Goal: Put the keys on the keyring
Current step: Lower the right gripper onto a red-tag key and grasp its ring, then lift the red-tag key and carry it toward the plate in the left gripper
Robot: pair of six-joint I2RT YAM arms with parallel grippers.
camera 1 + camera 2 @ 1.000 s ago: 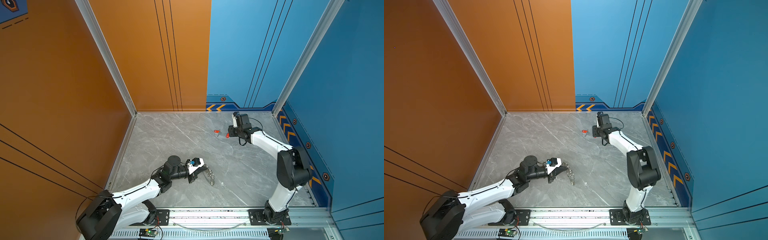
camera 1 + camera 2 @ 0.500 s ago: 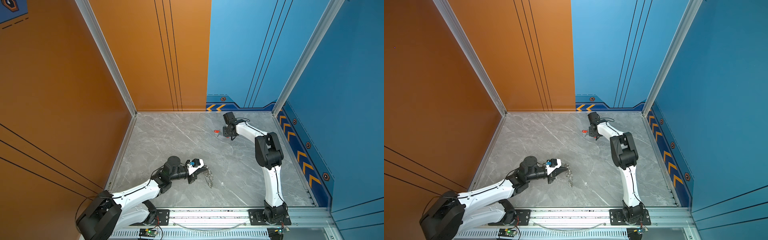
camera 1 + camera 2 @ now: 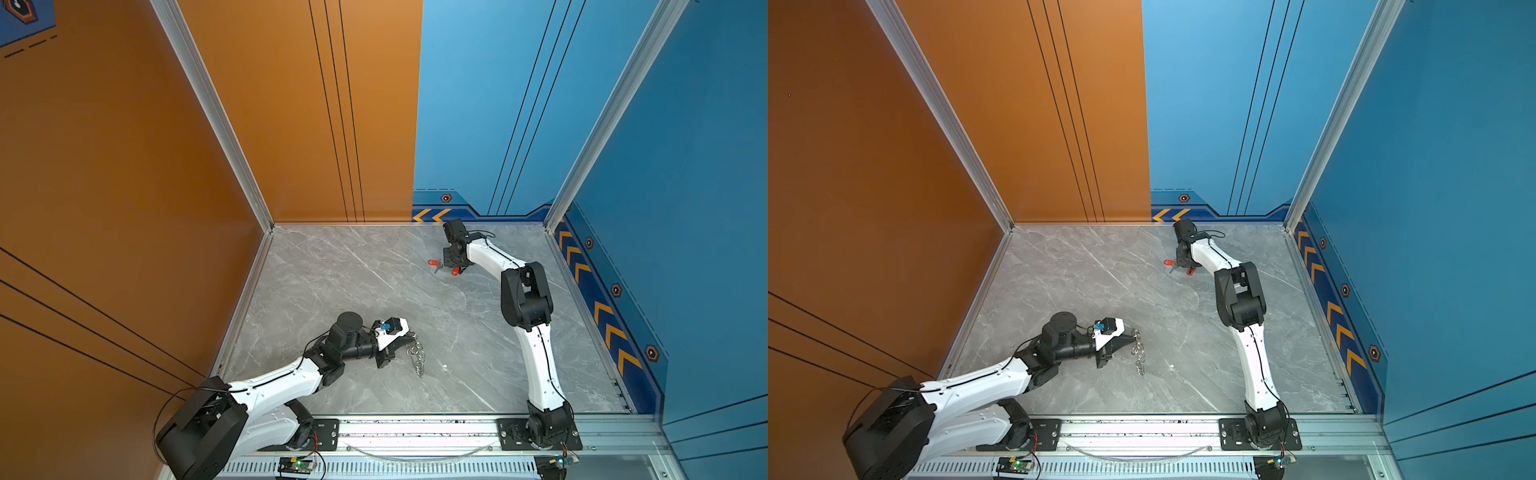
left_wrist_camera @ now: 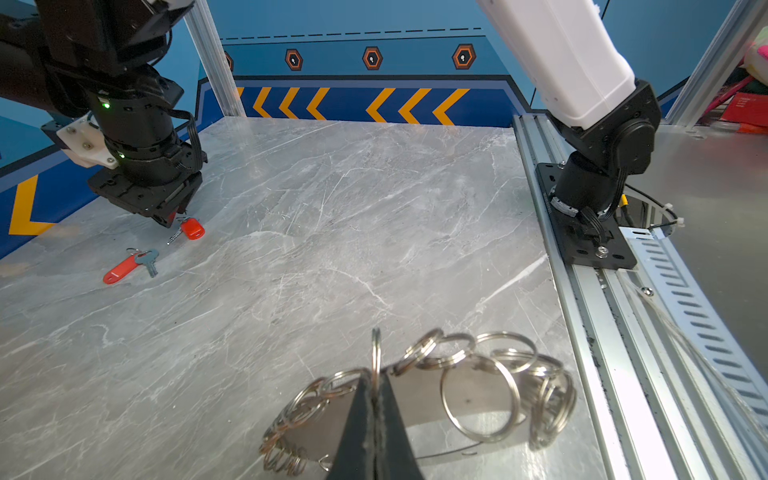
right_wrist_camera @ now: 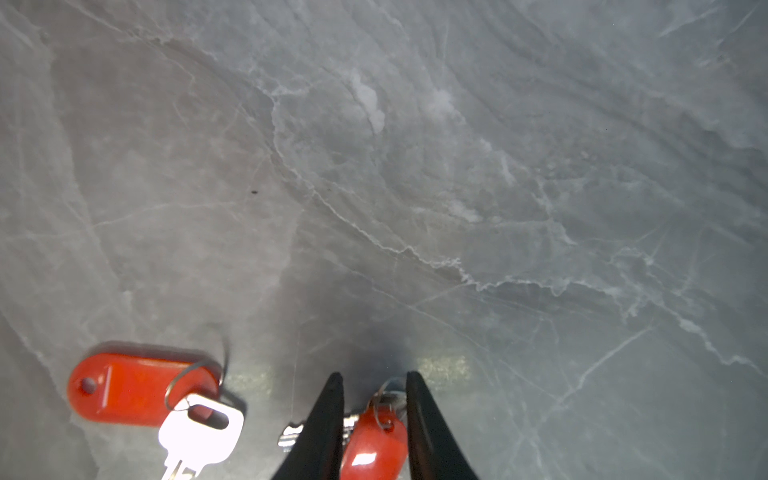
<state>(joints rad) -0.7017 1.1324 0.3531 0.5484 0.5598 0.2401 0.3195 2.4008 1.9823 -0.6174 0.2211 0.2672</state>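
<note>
In both top views the right pincer (image 3: 453,268) hangs low at the far side of the grey marbled surface (image 3: 374,291), over the keys (image 3: 435,263), two small silver metal ones with orange-red oblong plastic tags. The left pincer (image 3: 401,345) is raised near the front. At its tip is the keyring (image 3: 415,357), a brownish flat band hung with silver rings. Keys and keyring are well apart.

The left wrist view adds what those cannot. The left pincer (image 4: 376,388) is clamped tight on one upright split ring (image 4: 376,353), and the rest of the keyring (image 4: 480,399) hangs from it.

Only the right wrist view shows the fit. The right pincer (image 5: 374,378) is narrow, with a finger on each side of the first key (image 5: 374,451) at its tag; I cannot tell whether they already pinch it. The second key (image 5: 199,432) lies just beside, clear of the fingers.

The step looks like picking up that first key. Doing it well likely means closing squarely on the tag rather than the thin wire loop (image 5: 380,401), then lifting straight so the neighbour is not dragged.
</note>
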